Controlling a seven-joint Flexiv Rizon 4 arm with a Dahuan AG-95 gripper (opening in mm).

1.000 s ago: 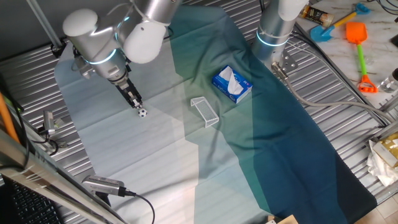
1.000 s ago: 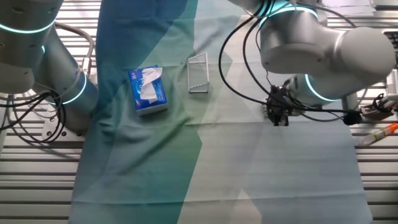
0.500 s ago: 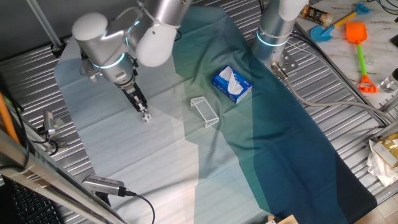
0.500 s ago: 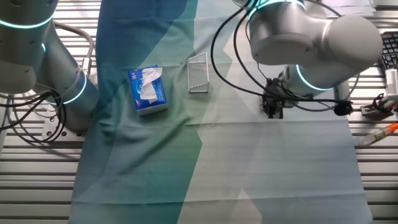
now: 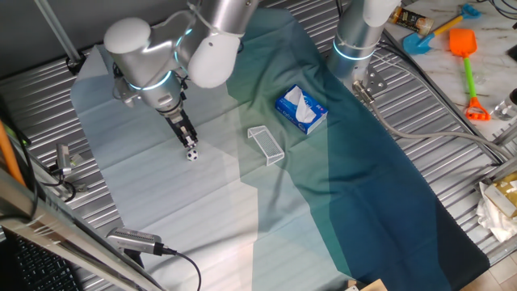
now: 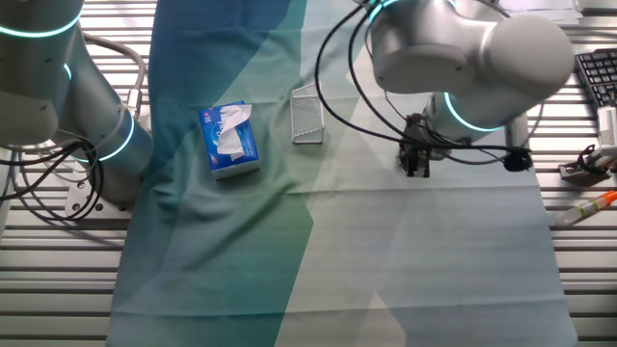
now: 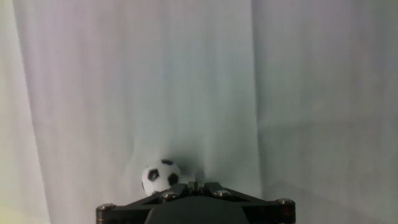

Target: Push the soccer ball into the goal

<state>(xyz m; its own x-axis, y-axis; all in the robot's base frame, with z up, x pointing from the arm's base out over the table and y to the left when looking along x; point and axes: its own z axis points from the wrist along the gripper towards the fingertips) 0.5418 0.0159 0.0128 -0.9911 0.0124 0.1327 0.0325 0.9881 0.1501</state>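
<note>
The soccer ball (image 5: pixel 192 153) is a tiny white ball with black patches on the pale cloth. It shows in the hand view (image 7: pixel 160 177) right at the fingertips, slightly to the left. My gripper (image 5: pixel 189 144) is shut and empty, its tip touching the ball from the back left; it also shows in the other fixed view (image 6: pixel 416 170), where the ball is hidden. The goal (image 5: pixel 266 145) is a small clear box frame to the right of the ball, on the green part of the cloth; it also shows in the other fixed view (image 6: pixel 307 114).
A blue-and-white tissue box (image 5: pixel 300 110) lies behind the goal. A second robot arm's base (image 5: pixel 355 40) stands at the back. Toy shovels (image 5: pixel 464 56) lie on the far right counter. A cable and grey device (image 5: pixel 137 241) sit at the front left.
My gripper has moved toward the goal, to the right and nearer, and the ball has rolled along just ahead of its tip.
</note>
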